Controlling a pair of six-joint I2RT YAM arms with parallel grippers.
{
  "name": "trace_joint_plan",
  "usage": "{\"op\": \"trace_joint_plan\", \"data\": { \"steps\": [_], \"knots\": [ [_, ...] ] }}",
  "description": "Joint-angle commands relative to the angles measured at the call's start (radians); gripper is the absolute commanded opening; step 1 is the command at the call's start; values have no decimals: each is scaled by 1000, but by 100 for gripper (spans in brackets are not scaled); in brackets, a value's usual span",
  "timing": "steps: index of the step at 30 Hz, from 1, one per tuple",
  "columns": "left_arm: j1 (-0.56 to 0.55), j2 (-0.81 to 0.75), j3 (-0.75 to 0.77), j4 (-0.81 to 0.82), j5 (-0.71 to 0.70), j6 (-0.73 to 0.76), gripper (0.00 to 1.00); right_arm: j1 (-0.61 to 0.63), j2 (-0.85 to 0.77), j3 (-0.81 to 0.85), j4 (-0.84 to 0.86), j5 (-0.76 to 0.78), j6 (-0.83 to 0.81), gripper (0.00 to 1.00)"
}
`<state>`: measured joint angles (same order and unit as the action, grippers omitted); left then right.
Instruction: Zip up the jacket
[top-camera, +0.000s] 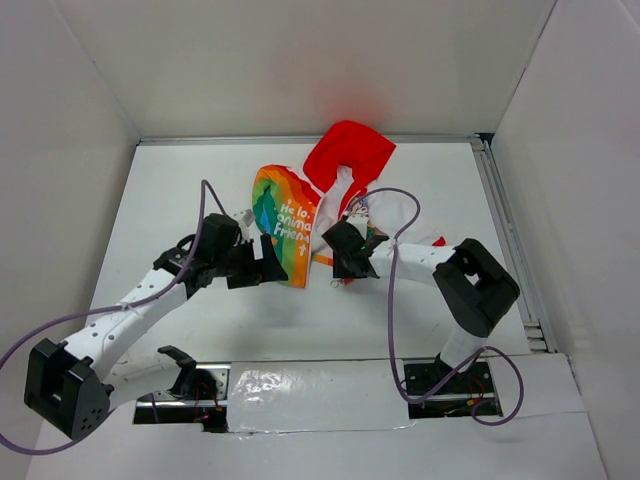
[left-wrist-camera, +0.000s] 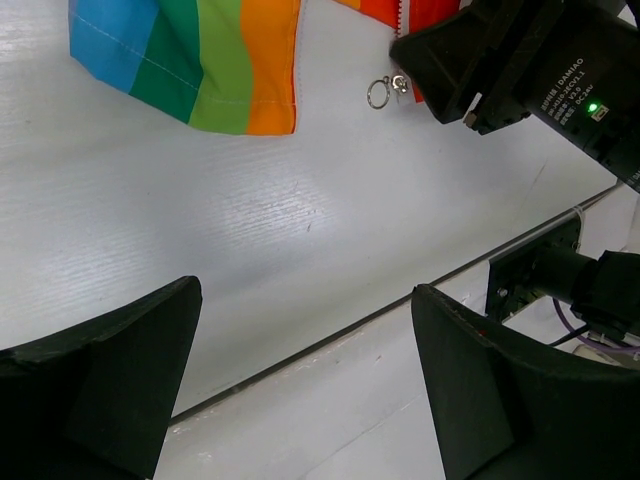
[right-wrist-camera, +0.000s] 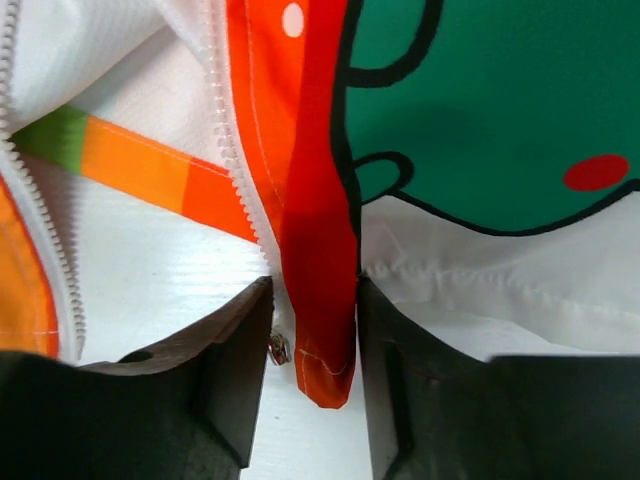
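Reading the scene from the left: the left gripper (top-camera: 268, 266) hovers well above the table (top-camera: 180, 190), just short of the jacket (top-camera: 285, 215). Its fingers (left-wrist-camera: 120, 370) are spread wide with nothing between them.

The jacket lies open mid-table, red hood (top-camera: 350, 150) toward the far wall. Its striped panel (left-wrist-camera: 200, 70) lies flat ahead of the left gripper, hem nearest us, with the orange corner and its white zip edge free.

Just right of that corner, bare table shows, then the small pull ring (left-wrist-camera: 380, 92) lying by the other front edge.

The right gripper (right-wrist-camera: 312, 330) is open around the bottom of that red front edge. Its fingers (right-wrist-camera: 225, 370) stand on either side of the cloth. The metal slider (right-wrist-camera: 279, 349) sits at the hem beside the left-hand finger, and the zip teeth (right-wrist-camera: 232, 150) run up from it. A second row of teeth (right-wrist-camera: 50, 270) lies well apart at the left.

Our judgement: the two halves are not yet joined, so the step in hand is mating the bottom ends.

Notes for doing it well:
- We would take the striped panel at the very corner of its zip edge, close to the end pin, so the cloth cannot flop.
- The right gripper's hold should pin the slider end flat and taut.
- Bring the corner across in line with the teeth, not at an angle.
- Seat the pin fully before any pull on the ring; a half-seated pin will likely split the zip.
- We cannot tell from these views whether the slider is fully down.
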<state>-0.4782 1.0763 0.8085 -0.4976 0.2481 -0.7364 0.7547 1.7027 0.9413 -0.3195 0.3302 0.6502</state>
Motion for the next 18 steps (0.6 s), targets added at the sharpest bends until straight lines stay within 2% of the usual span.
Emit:
{"op": "trace_joint_plan", "data": {
  "steps": [1, 2, 5, 12, 13, 16, 18],
  "knots": [
    [6, 11, 24, 2, 17, 2, 98, 15, 8, -41, 10, -106, 5, 48],
    [6, 16, 26, 2, 20, 3, 98, 17, 2, -44, 8, -106, 8, 52],
    [6, 31, 29, 7, 29, 9, 98, 14, -26, -50, 20, -122, 11, 54],
    [7, 45, 38, 14, 37, 19, 97, -21, -83, -102, 86, -244, 2, 55],
    [7, 45, 38, 17, 39, 19, 96, -26, -83, -105, 86, -240, 5, 54],
    [7, 51, 41, 16, 37, 14, 97, -28, -81, -114, 80, -214, 11, 40],
    [7, 60, 46, 7, 20, 8, 97, -26, -63, -108, 66, -195, 17, 35]
  ]
}}
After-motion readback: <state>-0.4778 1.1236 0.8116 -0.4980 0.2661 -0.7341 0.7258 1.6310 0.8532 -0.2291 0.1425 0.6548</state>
